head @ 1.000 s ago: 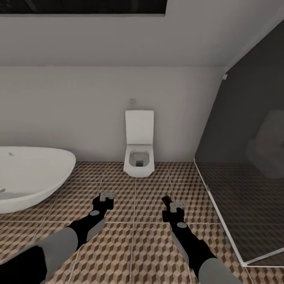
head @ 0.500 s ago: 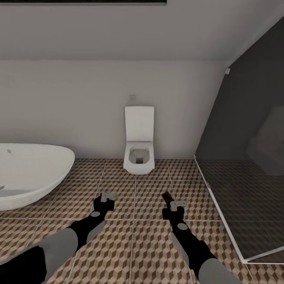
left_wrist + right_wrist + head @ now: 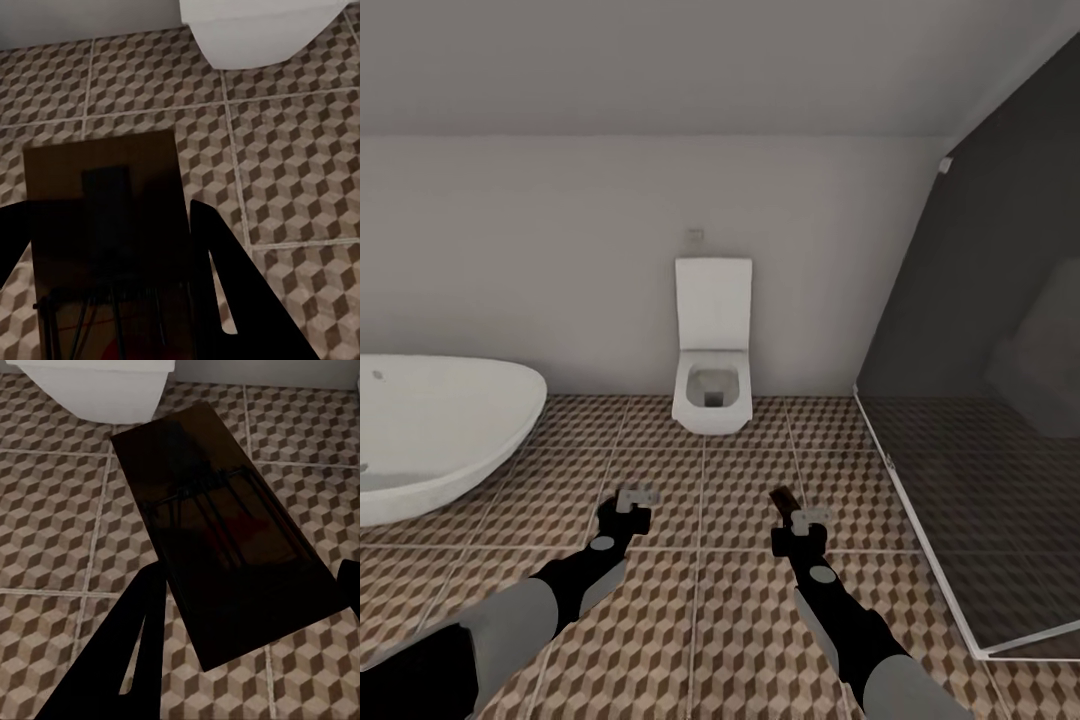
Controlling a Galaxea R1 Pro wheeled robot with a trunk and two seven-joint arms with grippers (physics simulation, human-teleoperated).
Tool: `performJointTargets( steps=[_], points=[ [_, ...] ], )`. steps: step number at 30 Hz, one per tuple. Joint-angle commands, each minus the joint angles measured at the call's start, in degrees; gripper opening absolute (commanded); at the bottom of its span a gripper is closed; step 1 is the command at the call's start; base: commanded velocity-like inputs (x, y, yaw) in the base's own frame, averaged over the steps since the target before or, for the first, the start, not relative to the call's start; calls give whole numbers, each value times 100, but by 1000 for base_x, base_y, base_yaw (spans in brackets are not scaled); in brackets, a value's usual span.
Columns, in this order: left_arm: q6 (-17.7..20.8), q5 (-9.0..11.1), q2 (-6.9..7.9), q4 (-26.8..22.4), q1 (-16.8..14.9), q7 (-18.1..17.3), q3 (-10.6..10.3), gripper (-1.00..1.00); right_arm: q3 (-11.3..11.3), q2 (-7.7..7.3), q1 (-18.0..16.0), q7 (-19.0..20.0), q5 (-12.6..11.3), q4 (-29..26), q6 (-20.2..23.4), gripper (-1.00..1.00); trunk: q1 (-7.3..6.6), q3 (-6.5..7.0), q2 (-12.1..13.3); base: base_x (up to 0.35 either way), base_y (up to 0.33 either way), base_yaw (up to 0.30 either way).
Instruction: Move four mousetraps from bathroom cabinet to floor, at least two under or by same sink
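Head view: both arms hang over the bathroom floor (image 3: 700, 640), toilet (image 3: 710, 385) ahead. Left claw (image 3: 112, 300) clamps a mousetrap (image 3: 105, 217); right claw (image 3: 247, 645) clamps another mousetrap (image 3: 217, 540), each board's long axis running forward beyond its claw.

A home bathroom, rendered in simulation.

A white wall-hung toilet (image 3: 711, 375) stands against the pale wall, an oval white bathtub (image 3: 430, 430) at one side, a dark glass-walled shower (image 3: 980, 400) at the other, over brown-and-beige cube-patterned floor tiles (image 3: 700, 620).
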Motion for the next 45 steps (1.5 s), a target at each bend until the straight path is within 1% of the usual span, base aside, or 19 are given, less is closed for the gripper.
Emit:
performJointTargets(
  steps=[1, 45],
  points=[
    [-9, 24, 6, -14, -5, 52, -49, -100, 35, -7, -5, -16, -71, 1, -19, -100, 23, -34, -47, 0, 0, 0],
    [-10, 24, 6, -14, -5, 53, -49, -100, 35, -3, -5, -16, -71, 1, -19, -100, 989, -1229, -1811, 0, 0, 0]
  ],
)
